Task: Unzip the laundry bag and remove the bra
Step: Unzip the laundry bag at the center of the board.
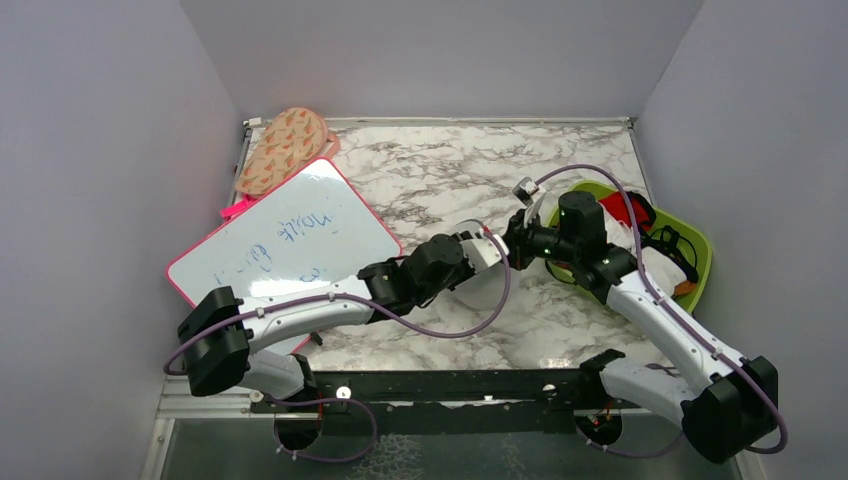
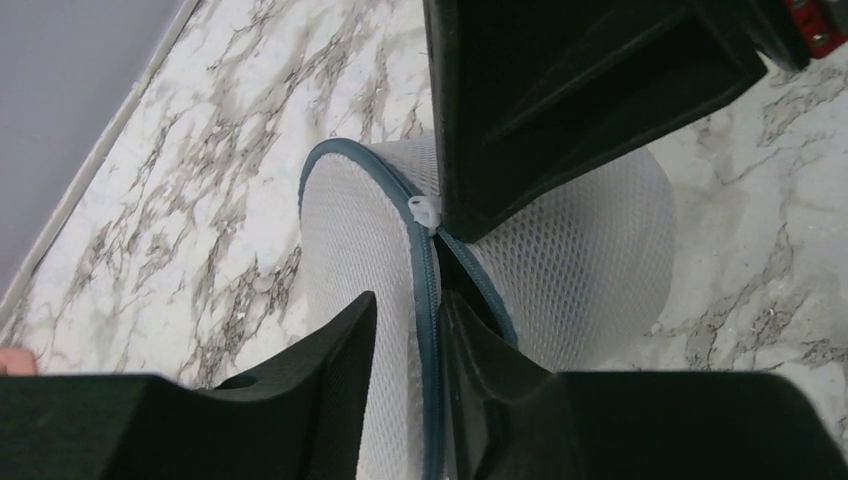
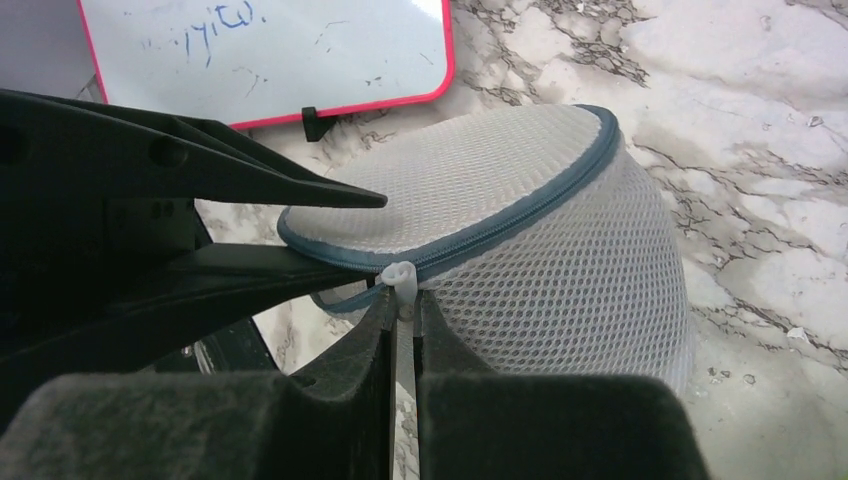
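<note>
The laundry bag, a white mesh drum with a blue-grey zipper, lies tilted on the marble, mostly hidden under both wrists in the top view. Its zipper is parted near the pull, leaving a dark slit. My right gripper is shut on the white zipper pull, also seen at the rim. My left gripper stands a little open astride the lid's rim, one finger over the lid, the other inside the slit. The bra is hidden.
A pink-framed whiteboard lies at the left, with a patterned oval pad behind it. A lime-green tray with red and white cloth sits behind and partly under the right arm. Grey walls close in on three sides.
</note>
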You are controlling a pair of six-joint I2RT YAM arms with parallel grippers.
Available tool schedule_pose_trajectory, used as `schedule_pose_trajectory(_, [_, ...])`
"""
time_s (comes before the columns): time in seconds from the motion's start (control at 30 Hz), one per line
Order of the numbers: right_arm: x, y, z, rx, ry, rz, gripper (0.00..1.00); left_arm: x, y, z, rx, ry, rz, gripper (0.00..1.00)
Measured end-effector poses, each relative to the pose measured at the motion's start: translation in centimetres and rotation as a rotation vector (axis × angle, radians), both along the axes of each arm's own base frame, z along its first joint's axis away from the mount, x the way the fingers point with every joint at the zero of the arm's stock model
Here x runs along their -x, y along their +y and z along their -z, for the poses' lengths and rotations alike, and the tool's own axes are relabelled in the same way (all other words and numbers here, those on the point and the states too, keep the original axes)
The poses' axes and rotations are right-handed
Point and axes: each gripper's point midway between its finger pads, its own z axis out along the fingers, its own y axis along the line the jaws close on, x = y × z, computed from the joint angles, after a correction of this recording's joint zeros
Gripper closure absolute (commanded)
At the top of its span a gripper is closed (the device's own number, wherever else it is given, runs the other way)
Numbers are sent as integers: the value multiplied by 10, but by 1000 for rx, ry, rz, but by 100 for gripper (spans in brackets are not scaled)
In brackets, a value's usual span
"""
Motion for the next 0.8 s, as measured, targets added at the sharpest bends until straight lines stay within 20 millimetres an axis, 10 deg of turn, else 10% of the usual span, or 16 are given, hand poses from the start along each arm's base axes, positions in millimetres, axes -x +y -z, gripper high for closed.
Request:
schedule_pose_trajectory(0.63, [-13, 1, -2, 5, 34, 86, 99, 9, 2, -8, -61, -117, -5, 100])
schedule_pose_trajectory(0.8, [-39, -28, 3, -14, 86, 204, 99, 9, 9, -19, -29, -150, -21, 100])
